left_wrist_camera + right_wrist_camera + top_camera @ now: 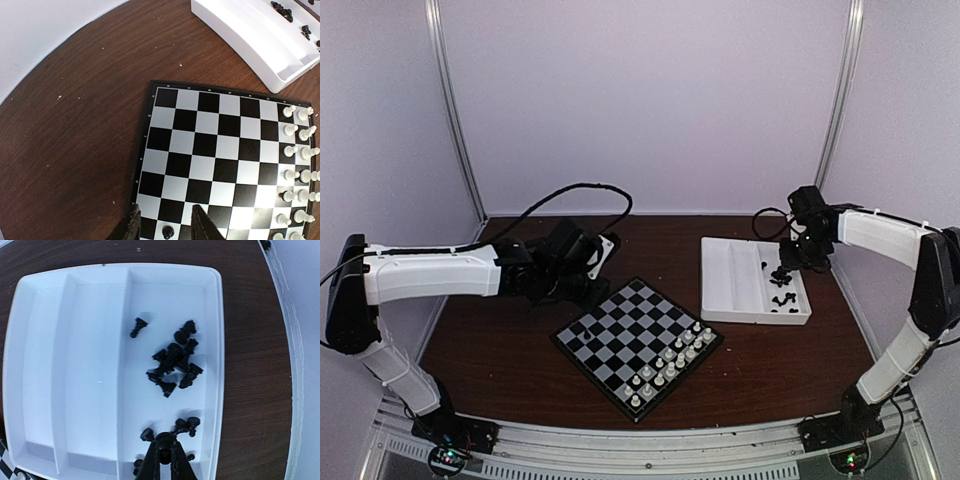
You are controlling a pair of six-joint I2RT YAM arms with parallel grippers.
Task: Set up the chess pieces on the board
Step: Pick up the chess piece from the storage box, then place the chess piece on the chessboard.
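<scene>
I see my right end effector (pixel 166 443) pinched on a black chess piece (pixel 165 437) above the white tray (pixel 90 365). My left end effector (pixel 165 208) stands apart, clear of a black pawn (pixel 168 232) on the board (pixel 210 150).

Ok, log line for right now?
left gripper: open, clear of black piece on board | right gripper: shut on held piece above tray | white pieces: on board

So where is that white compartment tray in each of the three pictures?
Top external: the white tray is right of centre, beside the board.
Left wrist: top right corner, partly cropped.
Right wrist: fills most of the picture.
Shared landmark: the black chess pieces lying in one outer compartment.
</scene>
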